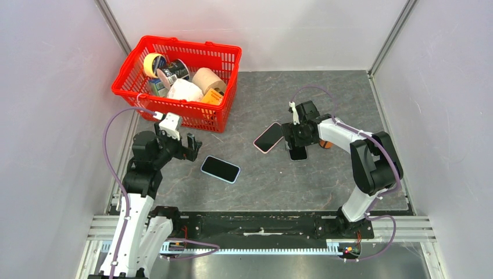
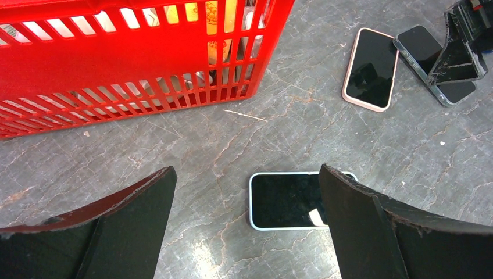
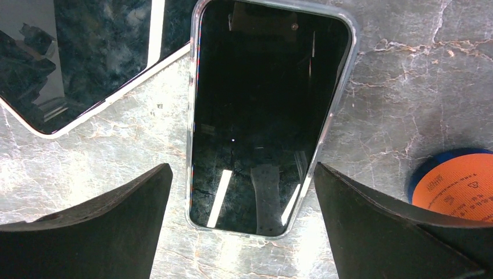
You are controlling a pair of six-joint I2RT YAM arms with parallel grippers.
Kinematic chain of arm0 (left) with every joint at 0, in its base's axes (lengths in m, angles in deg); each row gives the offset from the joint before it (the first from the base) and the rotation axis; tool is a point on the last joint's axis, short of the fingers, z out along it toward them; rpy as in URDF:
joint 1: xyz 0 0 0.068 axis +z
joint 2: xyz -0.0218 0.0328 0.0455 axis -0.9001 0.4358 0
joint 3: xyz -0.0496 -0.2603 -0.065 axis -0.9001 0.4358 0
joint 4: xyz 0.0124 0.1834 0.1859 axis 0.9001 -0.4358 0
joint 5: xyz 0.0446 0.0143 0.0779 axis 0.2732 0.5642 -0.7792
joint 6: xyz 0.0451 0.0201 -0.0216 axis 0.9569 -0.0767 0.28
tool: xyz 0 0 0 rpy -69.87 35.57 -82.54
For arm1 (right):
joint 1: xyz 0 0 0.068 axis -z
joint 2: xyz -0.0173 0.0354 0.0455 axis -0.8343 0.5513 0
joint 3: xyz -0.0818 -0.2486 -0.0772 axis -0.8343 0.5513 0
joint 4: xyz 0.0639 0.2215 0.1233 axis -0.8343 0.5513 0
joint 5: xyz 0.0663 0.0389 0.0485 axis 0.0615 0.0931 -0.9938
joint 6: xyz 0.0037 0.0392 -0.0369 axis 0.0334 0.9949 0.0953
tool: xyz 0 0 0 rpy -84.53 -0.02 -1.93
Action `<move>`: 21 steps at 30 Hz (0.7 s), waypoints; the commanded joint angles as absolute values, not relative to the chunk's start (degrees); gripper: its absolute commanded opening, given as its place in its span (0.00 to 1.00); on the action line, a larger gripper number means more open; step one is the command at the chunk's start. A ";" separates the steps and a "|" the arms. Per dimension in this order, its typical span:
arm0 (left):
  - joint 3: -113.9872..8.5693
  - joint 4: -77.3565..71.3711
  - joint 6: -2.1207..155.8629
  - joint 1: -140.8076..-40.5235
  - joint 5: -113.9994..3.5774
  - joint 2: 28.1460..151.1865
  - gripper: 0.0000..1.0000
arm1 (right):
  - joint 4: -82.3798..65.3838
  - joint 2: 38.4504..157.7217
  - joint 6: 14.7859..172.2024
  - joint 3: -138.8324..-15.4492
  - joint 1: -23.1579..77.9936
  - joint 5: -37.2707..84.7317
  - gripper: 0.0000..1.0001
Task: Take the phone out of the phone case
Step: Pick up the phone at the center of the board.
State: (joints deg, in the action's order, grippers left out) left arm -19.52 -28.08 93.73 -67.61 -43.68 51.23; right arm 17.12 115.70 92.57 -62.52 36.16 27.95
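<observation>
Right wrist shows your right hand [image 3: 243,170] wide open, empty, directly over the phone [image 3: 261,87], straddling its width, long axis ahead.

The top view looks down from high up and sees the whole tabletop [image 1: 325,99] from far away. The left wrist view looks down and ahead past its fingers [image 2: 116,226], with the basket [image 2: 116,64] at upper left. The right wrist view looks straight down, very near, at the clear phone [image 3: 261,116]. Both wrist views share that phone and the pink phone [image 2: 371,68] beside it.
</observation>
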 commanded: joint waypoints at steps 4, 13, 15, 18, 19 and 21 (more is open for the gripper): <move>-19.43 -25.58 95.58 -67.23 -42.20 50.73 0.99 | 17.01 115.52 93.71 -64.51 36.31 27.92 0.99; -19.41 -25.64 95.61 -67.24 -42.19 50.83 0.99 | 17.19 117.84 94.00 -65.37 36.24 29.25 0.99; -19.40 -25.58 95.66 -67.24 -42.12 50.93 0.99 | 17.28 118.51 94.13 -65.51 36.29 29.68 0.99; -19.30 -25.57 95.63 -67.22 -42.11 50.98 0.99 | 17.34 119.54 94.17 -65.72 36.25 30.47 0.99; -19.38 -25.57 95.63 -67.22 -42.11 51.00 0.99 | 17.28 119.93 94.27 -65.72 36.24 30.70 0.99; -19.30 -25.57 95.61 -67.16 -42.10 51.03 0.99 | 17.27 120.65 94.36 -65.67 36.24 31.01 0.99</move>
State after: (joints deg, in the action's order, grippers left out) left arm -19.52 -27.71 93.79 -67.61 -43.57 51.23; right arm 17.30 118.63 93.53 -64.01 36.14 29.37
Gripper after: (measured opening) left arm 0.989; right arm 0.993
